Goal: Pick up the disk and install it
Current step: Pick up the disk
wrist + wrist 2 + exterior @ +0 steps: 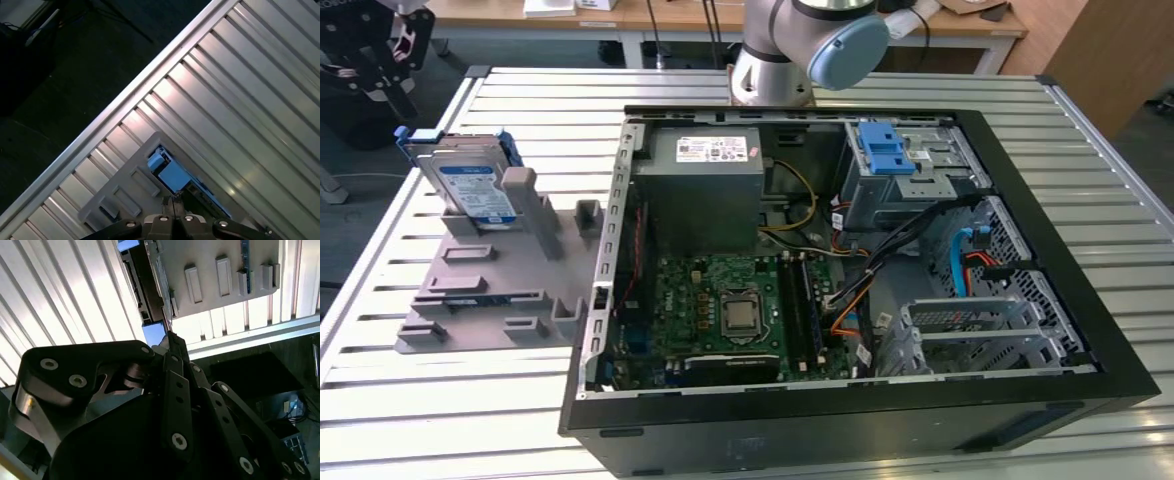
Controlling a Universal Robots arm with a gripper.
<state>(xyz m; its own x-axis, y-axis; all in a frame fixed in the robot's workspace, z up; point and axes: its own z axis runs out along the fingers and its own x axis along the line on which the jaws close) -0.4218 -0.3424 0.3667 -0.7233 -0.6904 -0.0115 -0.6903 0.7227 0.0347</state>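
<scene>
Exterior view: claw [380, 80] hovers above the disk [470, 185], which stands upright in a grey rack [480, 300], apart from the open computer case [787, 430]. Second wrist view: claw tips together, empty. First wrist view: disk right below tips. Pick not done, install left.

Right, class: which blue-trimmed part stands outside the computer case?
The disk, upright in the grey rack at the exterior view's left, with a blue frame; the blue latch and blue cable sit inside the case.
</scene>
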